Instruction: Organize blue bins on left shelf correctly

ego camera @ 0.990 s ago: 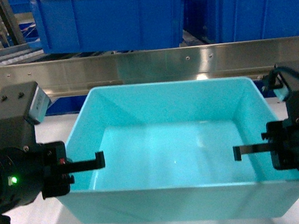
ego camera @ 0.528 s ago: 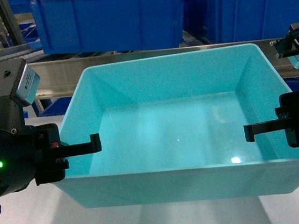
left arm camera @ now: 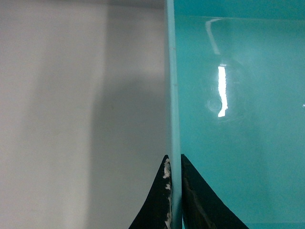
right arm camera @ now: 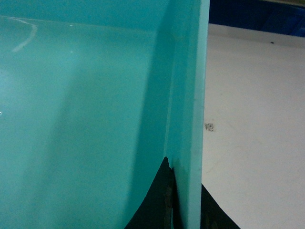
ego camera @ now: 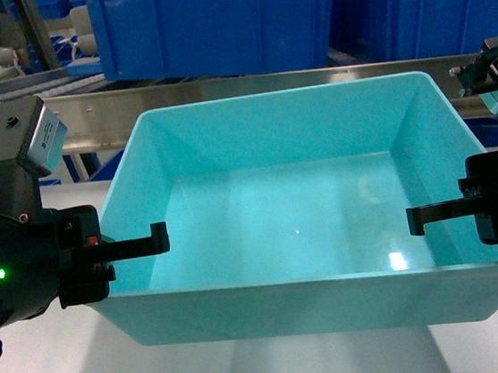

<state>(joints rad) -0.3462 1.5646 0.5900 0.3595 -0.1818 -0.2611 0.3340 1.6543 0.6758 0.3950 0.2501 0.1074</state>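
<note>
Pinching opposite walls, left gripper [ego camera: 139,246] at nine o'clock, right gripper [ego camera: 437,214] at three, clamp the turquoise bin [ego camera: 286,160].

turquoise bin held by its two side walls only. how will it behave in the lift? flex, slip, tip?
Turquoise bin is empty, so probably light. Each claw, left claw and right claw, pinches one thin side wall, so the walls may bow a little. The glossy plastic could slip. With grips on opposite walls, it might swing about that line.

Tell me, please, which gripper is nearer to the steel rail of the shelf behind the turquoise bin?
Right, marginally. The right gripper clamps the turquoise bin's right wall; the left gripper clamps its left wall. Both sit short of the steel rail.
</note>
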